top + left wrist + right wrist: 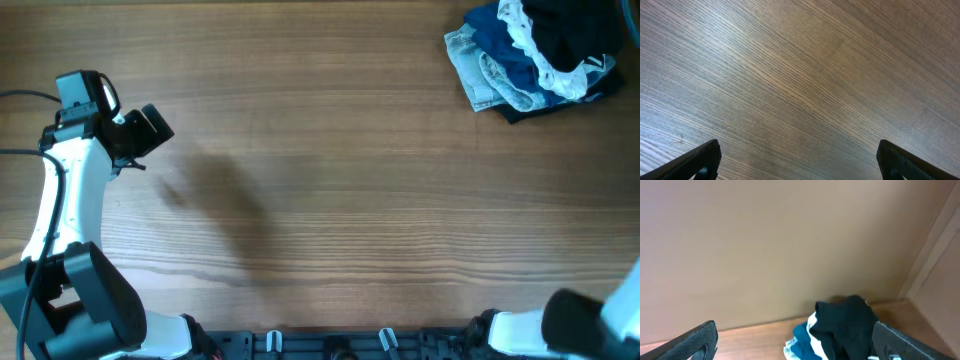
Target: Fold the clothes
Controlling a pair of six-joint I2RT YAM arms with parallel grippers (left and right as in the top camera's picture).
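Two sets of jaws spread wide, nothing held. Left gripper [148, 130] at 9 o'clock above bare table [330, 200]; right gripper [795, 326] facing the pile [478, 62]. Black garment [570, 28] crumpled at 1 o'clock, on top of denim, blue and white clothes, well apart from both grippers.

Black garment [572, 28], crumpled, unfolded, bunched at far-right corner

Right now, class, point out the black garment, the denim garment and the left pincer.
black garment [570, 30], overhead view, its crumpled middle
denim garment [463, 52], overhead view, its pale left edge
left pincer [152, 128], overhead view, between its fingertips
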